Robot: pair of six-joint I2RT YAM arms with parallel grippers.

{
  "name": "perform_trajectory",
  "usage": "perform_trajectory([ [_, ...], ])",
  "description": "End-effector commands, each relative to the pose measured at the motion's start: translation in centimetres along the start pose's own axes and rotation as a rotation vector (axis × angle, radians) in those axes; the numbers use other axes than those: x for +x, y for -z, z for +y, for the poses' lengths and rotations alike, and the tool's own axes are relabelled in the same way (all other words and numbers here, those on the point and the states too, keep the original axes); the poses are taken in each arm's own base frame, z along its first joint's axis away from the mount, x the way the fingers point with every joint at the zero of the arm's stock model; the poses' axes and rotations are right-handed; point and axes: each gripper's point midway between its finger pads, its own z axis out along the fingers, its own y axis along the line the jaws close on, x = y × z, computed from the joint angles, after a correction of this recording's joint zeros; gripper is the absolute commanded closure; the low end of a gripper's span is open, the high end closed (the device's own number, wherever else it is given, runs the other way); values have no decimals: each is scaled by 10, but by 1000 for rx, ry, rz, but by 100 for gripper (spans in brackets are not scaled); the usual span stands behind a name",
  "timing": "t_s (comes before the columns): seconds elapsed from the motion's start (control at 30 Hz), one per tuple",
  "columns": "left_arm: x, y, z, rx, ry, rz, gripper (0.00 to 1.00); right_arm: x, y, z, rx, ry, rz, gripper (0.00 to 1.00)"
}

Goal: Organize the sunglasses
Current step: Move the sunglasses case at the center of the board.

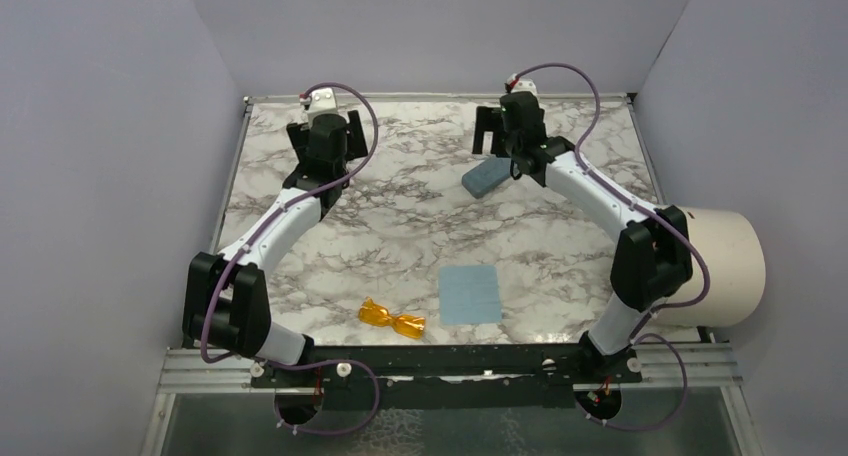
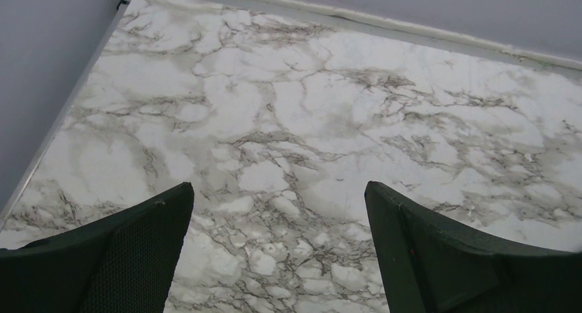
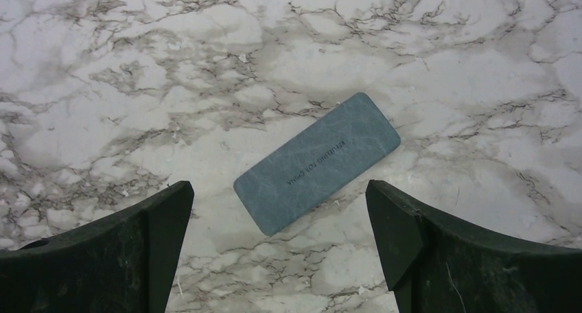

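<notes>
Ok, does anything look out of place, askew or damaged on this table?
Nothing spilled or damaged. The sunglasses lie at a slant near the front edge, far from the closed case, which also lies askew at the far side. The cloth sits flat and square beside the sunglasses, not touching them.

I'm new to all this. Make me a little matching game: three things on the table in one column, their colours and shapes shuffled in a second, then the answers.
Things:
1. sunglasses
2. case
3. cloth

Looks:
A. light blue, flat square
B. blue-grey, oblong
C. orange, see-through

Pairs: 1-C, 2-B, 3-A.
</notes>
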Motion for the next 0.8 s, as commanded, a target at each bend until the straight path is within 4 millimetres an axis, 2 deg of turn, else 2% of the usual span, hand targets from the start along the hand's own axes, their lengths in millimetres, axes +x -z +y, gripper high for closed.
perform_trajectory([
  [0.0, -32, -2, -23, 99, -14, -41, 1, 9, -11, -1, 71, -44, 98, 0],
  [0.13, -32, 1, -23, 116, -77, -81, 1, 4, -11, -5, 75, -41, 45, 0],
  [0.33, -22, 1, -32, 177, 39, -60, 1, 0, -9, -1, 54, -39, 31, 1],
  [0.53, -19, -2, -45, 235, 29, -49, 1, -2, -4, 0, 36, -16, 37, 2],
  [0.63, -21, -4, -47, 241, 31, -58, 1, 1, -4, 1, 24, -11, 43, 4],
  [0.77, -11, -7, -47, 239, 19, -36, 5, 14, -8, 1, 30, 10, 111, 4],
])
